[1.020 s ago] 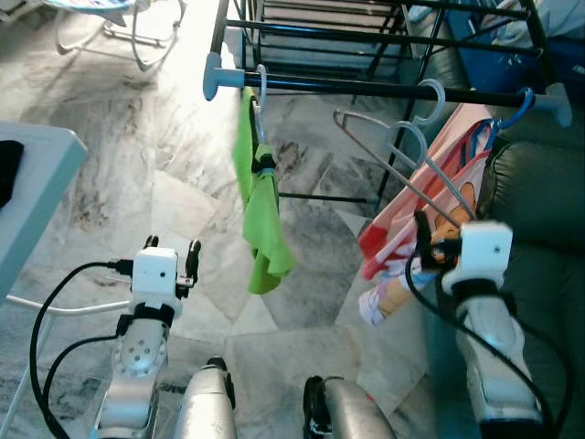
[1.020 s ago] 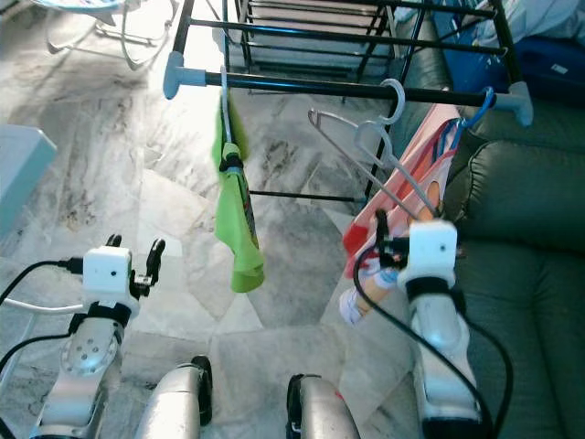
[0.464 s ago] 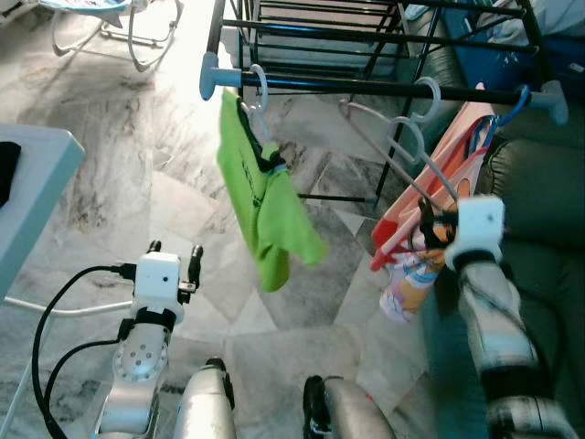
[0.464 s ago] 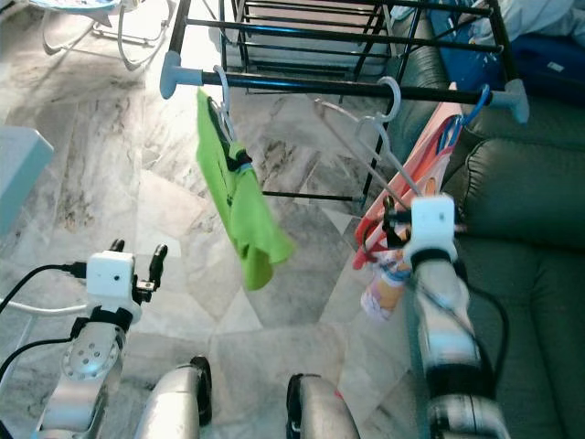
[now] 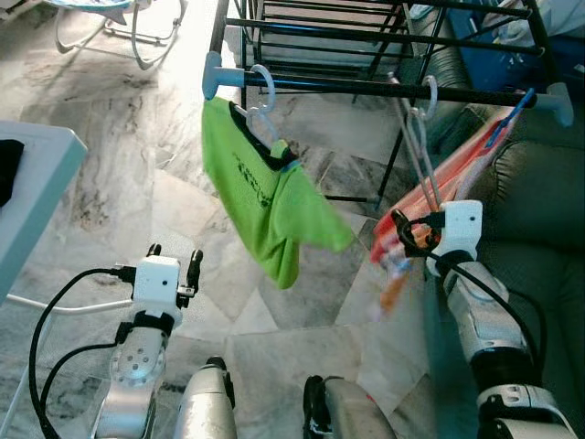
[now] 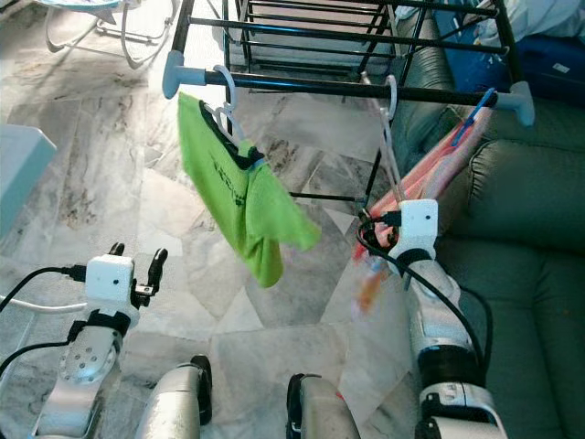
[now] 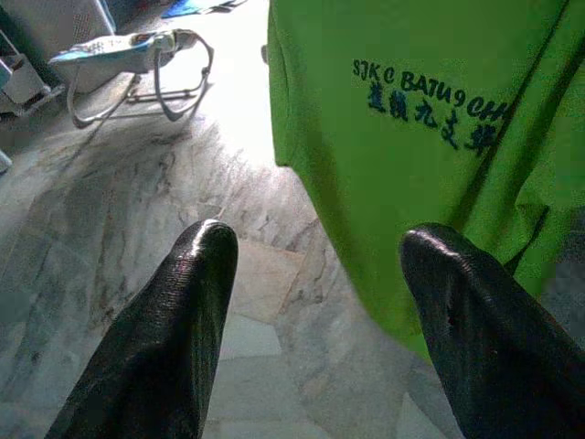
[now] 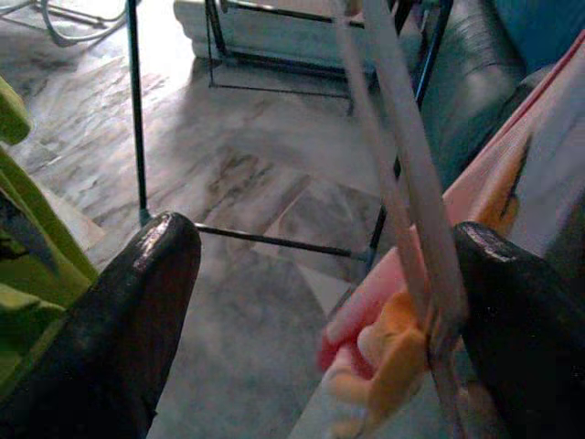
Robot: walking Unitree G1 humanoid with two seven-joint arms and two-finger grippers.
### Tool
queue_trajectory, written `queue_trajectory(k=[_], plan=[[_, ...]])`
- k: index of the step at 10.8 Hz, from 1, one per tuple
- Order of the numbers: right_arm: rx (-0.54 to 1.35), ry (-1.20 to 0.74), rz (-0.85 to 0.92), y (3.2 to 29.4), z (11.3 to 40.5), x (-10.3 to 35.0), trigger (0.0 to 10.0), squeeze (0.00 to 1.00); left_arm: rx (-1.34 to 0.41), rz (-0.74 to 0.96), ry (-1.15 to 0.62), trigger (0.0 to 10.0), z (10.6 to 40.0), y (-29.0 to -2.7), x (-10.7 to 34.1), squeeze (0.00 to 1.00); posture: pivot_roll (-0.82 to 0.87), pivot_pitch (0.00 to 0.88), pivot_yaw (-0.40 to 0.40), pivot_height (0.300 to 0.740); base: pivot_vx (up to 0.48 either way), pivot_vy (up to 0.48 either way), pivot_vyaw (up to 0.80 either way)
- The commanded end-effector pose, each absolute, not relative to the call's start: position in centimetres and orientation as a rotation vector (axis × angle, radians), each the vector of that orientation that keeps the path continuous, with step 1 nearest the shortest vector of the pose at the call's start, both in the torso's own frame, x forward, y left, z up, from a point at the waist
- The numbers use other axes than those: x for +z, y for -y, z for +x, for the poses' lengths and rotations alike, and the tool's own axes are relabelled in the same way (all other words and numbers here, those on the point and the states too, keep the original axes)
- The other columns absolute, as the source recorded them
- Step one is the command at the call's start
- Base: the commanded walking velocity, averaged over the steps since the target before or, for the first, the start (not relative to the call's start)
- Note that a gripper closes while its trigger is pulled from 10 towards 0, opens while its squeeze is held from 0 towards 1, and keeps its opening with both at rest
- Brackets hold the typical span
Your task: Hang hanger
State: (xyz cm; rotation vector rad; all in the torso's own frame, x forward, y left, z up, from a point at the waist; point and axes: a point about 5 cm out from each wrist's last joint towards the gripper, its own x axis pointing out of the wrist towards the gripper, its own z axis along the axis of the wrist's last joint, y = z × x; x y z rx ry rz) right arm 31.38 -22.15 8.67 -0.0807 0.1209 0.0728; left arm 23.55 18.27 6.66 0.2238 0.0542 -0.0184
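Green shirt (image 5: 265, 206) now swung rightward

Glossy black metal rack (image 5: 366, 90), matt green cloth shirt (image 5: 265, 206), polished veined marble floor (image 5: 137, 165), smooth plastic hanger (image 5: 260, 91)

Black drying rack rail (image 5: 366, 90) with pale blue end caps spans a grey marble floor (image 5: 137, 165). Hung on it: white hanger (image 5: 260, 96) bearing a green shirt (image 5: 265, 197), grey hanger (image 5: 422, 137), blue hanger (image 5: 512, 114) with pink garment (image 5: 439, 197)
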Motion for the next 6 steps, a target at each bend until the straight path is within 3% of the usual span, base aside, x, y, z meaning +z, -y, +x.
queue_trajectory(k=[1,4,6], plan=[[0.075,-0.058,-0.144,22.5,30.7,9.4,10.0,1.00,-0.029,0.230,-0.064,10.0,23.5,-18.2,6.6,0.00,0.05,0.238,-0.044,0.740,0.000,0.000,0.00],[0.113,0.063,-0.110,21.1,28.9,10.8,10.0,1.00,-0.035,0.229,-0.066,10.0,23.6,-18.0,6.6,0.00,0.04,0.237,-0.047,0.740,0.000,0.000,0.00],[0.287,0.030,-0.024,18.7,27.8,10.6,10.0,1.00,-0.039,0.226,-0.067,10.0,23.7,-17.9,6.5,0.00,0.03,0.234,-0.048,0.740,0.000,0.000,0.00]])
